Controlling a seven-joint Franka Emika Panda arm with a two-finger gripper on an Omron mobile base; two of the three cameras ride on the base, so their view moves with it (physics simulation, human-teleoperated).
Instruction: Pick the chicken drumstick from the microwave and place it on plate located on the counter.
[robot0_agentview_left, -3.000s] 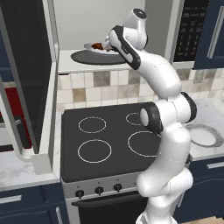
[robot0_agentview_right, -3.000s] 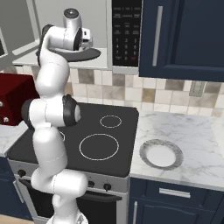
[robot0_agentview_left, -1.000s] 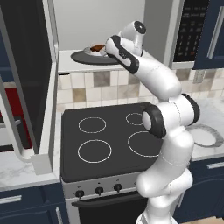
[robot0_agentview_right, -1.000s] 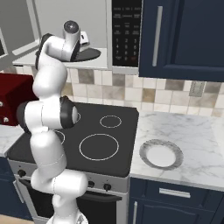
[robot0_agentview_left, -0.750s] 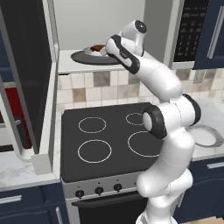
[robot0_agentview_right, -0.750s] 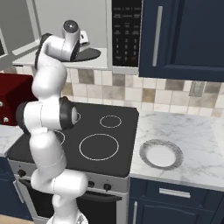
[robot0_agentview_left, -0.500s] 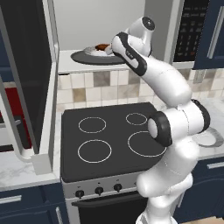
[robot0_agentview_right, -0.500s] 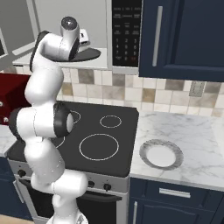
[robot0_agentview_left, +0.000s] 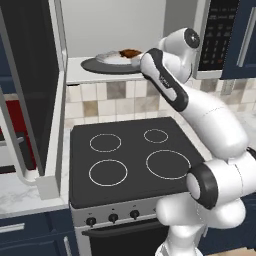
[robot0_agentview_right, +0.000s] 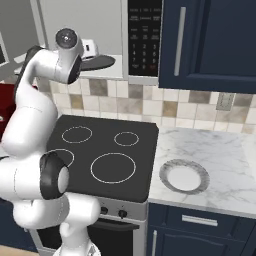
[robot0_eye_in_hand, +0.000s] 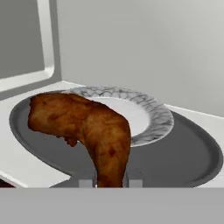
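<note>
The microwave (robot0_agentview_left: 112, 37) stands open with the arm reaching into its pale cavity, so the step in hand looks like the pick itself. Ahead of the gripper (robot0_eye_in_hand: 110, 183), the dark round turntable (robot0_eye_in_hand: 183, 151) carries a small grey-rimmed dish (robot0_eye_in_hand: 146, 111). The chicken drumstick (robot0_eye_in_hand: 85, 127) hangs directly in front of the gripper, its narrow end running down between the two finger tips (robot0_eye_in_hand: 85, 183), which appear closed on it, with the meat seemingly lifted off the dish. Next, I judge, the arm must draw the drumstick straight back out past the door frame, then swing right and down to the plate (robot0_agentview_right: 184, 177) on the marble counter (robot0_agentview_right: 220, 160), well away from the gripper. The button panel (robot0_agentview_right: 144, 37) carries markings too small to read.
</note>
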